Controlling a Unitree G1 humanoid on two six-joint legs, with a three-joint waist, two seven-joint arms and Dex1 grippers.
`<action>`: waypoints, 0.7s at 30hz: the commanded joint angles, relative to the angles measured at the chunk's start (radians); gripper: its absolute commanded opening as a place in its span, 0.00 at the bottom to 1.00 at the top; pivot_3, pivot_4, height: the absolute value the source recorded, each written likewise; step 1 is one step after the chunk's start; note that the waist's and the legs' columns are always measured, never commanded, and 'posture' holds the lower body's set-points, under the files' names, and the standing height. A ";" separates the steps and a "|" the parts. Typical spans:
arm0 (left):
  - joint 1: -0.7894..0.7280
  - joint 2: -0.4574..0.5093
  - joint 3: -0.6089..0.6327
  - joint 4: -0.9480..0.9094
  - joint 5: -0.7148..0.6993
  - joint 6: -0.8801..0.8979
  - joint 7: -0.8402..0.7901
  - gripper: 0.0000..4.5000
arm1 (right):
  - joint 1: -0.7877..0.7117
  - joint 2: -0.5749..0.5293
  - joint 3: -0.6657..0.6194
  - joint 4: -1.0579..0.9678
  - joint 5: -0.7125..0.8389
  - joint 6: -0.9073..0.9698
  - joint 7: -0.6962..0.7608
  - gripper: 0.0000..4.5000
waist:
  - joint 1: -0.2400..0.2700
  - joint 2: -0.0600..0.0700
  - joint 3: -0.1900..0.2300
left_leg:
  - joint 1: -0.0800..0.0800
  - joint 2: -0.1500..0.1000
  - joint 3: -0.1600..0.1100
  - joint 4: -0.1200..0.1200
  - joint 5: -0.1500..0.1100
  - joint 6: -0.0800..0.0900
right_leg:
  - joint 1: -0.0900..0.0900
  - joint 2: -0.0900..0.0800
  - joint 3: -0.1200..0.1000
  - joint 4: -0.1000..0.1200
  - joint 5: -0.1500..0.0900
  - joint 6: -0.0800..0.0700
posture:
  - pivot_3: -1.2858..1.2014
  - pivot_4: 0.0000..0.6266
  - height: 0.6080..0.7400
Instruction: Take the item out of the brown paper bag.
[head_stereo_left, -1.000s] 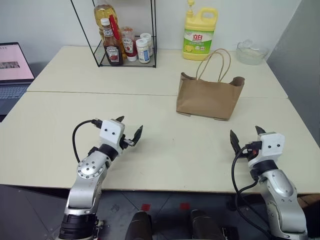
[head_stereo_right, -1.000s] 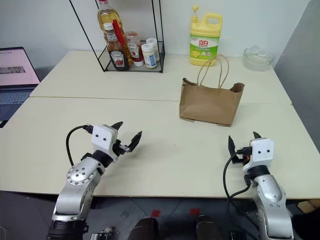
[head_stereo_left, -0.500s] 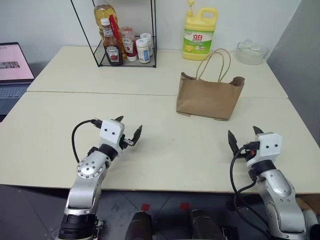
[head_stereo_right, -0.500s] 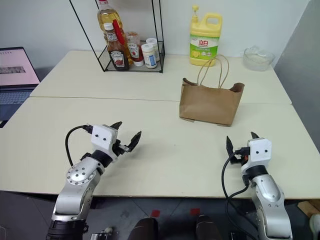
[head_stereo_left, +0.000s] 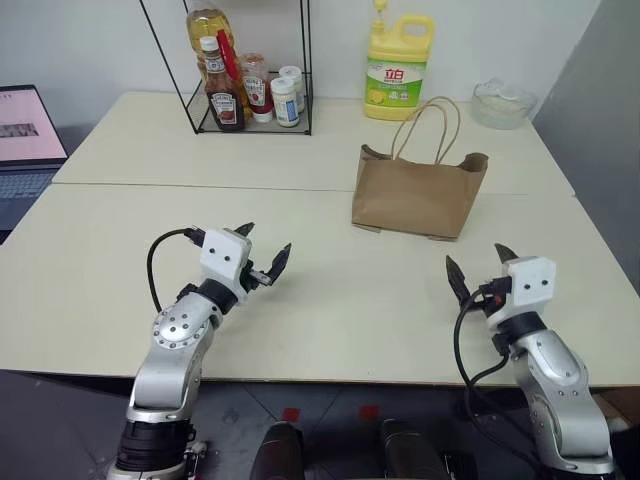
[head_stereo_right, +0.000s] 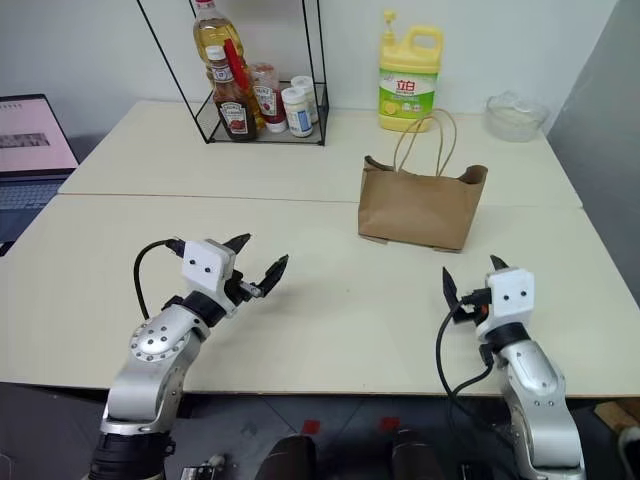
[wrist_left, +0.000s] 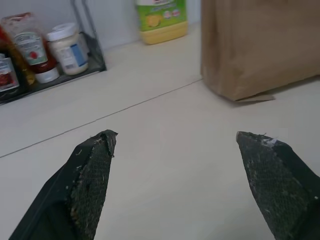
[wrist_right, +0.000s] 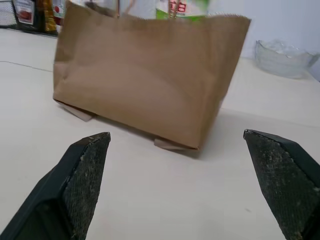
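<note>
Both arms reach forward over the near edge of the bench (head_stereo_left: 330, 320), each raised clear of its surface. The left gripper (head_stereo_left: 264, 254) points forward and toward the right side, roughly level, with its two black fingers (wrist_left: 90, 170) spread wide and nothing between them. The right gripper (head_stereo_left: 478, 270) points forward toward the far edge, roughly level, its fingers (wrist_right: 85, 170) likewise spread wide and empty. The two grippers are well apart from each other, one near the left half of the near edge, the other near the right corner.

The brown paper bag (head_stereo_left: 418, 192) stands upright on the right half of the bench, on the near side of the seam between the two bench tops, well apart from both grippers. Its two cord handles (head_stereo_left: 430, 125) rise in loops above a creased rim. From the right wrist view its broad side faces the right gripper. The item cannot be seen; the bag's mouth shows nothing of what is inside.

Behind the bag, at the far edge, stands a yellow detergent jug (head_stereo_left: 398, 70). A clear glass bowl (head_stereo_left: 503, 103) sits near the far right corner. A black wire rack (head_stereo_left: 250, 90) toward the far left holds sauce bottles (head_stereo_left: 224, 95) and small white jars (head_stereo_left: 288, 95). A laptop (head_stereo_left: 25, 140) sits off the left edge.
</note>
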 joint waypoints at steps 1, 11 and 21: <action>-0.059 0.053 0.003 -0.074 -0.119 0.080 -0.114 0.91 | -0.107 -0.036 -0.019 -0.079 0.057 0.093 0.016 1.00 | 0.000 0.000 0.000 | 0.000 0.000 0.000 0.000 0.000 0.000 | 0.000 0.000 0.000 0.000 0.000 0.000 | 0.52 0.24 1.00; -0.218 0.123 0.027 -0.049 -0.229 0.189 -0.179 0.91 | -0.558 -0.152 -0.056 0.218 0.146 0.364 0.049 1.00 | -0.001 0.000 0.000 | -0.001 0.000 -0.001 0.001 0.000 0.000 | 0.000 0.000 -0.001 0.000 0.000 0.000 | 0.52 0.24 1.00; -0.247 0.130 0.013 -0.023 -0.216 0.171 -0.194 0.91 | -0.926 -0.177 -0.026 0.677 0.133 0.359 0.120 1.00 | -0.013 0.000 0.001 | -0.005 0.000 -0.001 0.000 0.000 0.000 | -0.005 0.000 -0.001 0.000 0.000 -0.001 | 0.52 0.24 1.00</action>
